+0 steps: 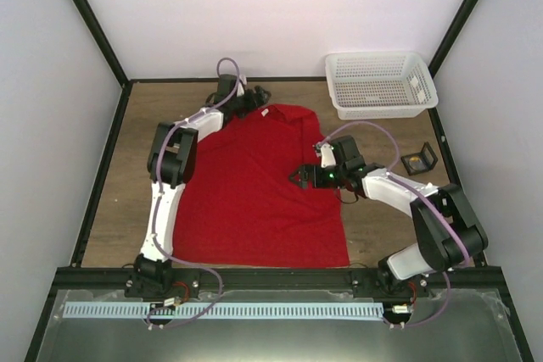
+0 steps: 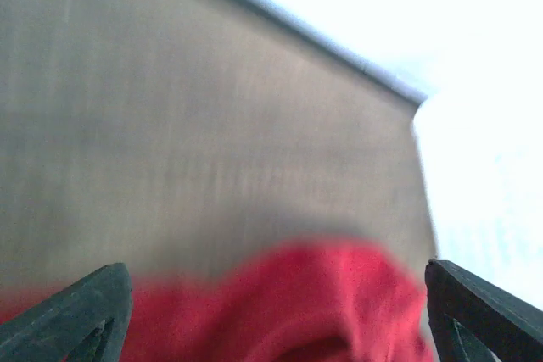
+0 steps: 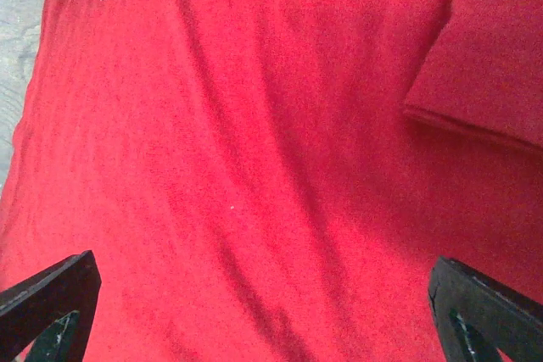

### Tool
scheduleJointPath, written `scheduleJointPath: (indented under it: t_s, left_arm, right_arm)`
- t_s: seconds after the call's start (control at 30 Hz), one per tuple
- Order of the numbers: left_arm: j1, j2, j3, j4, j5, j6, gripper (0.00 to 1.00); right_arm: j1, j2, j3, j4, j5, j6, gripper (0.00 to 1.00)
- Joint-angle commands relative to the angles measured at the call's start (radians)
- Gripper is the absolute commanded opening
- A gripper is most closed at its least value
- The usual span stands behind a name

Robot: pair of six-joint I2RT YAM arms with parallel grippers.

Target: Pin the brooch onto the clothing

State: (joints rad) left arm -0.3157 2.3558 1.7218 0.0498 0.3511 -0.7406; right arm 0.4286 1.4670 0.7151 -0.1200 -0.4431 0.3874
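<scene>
We see a white mesh basket (image 1: 382, 84) and black wire stand (image 1: 418, 158) clear of our spread red T-shirt (image 1: 254, 201); left gripper (image 1: 257, 99) and right gripper (image 1: 297, 179) gape empty.

The brown wooden desk (image 1: 119, 184) carries a red shirt (image 1: 254, 201) spread flat across its middle, neck toward the far edge. A white mesh basket (image 1: 382, 108) sits in the far right corner. A small black stand (image 1: 420, 158) rests nearer, just right of the shirt.

A white mesh basket (image 1: 381, 84) sits in the far right corner of the wooden table (image 1: 117, 197), a small black stand (image 1: 418, 159) nearer.
</scene>
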Motion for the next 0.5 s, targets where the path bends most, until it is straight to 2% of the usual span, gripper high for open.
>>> scheduleJointPath:
  t_s: [0.0, 0.1, 0.17, 0.2, 0.33, 0.47]
  left_arm:
    - [0.076, 0.185, 0.435, 0.037, 0.066, 0.074, 0.95]
    - [0.081, 0.27, 0.735, -0.174, -0.017, 0.243, 0.96]
    - [0.088, 0.226, 0.746, -0.243, -0.018, 0.296, 0.95]
    - [0.089, 0.169, 0.689, -0.257, -0.022, 0.312, 0.95]
    - [0.085, -0.17, 0.276, -0.236, -0.014, 0.374, 0.96]
    - [0.084, -0.393, -0.061, -0.263, -0.041, 0.4, 0.96]
  right_arm:
    - [-0.007, -0.05, -0.017, 0.008, -0.034, 0.031, 1.0]
    - [-0.007, -0.083, -0.016, -0.025, -0.005, 0.029, 1.0]
    - [-0.007, -0.111, -0.015, -0.049, 0.016, 0.022, 1.0]
    - [-0.007, -0.123, -0.014, -0.055, 0.02, 0.016, 1.0]
    - [-0.007, -0.141, -0.006, -0.061, 0.047, 0.002, 1.0]
    - [-0.007, -0.074, 0.062, -0.066, 0.07, 0.0, 1.0]
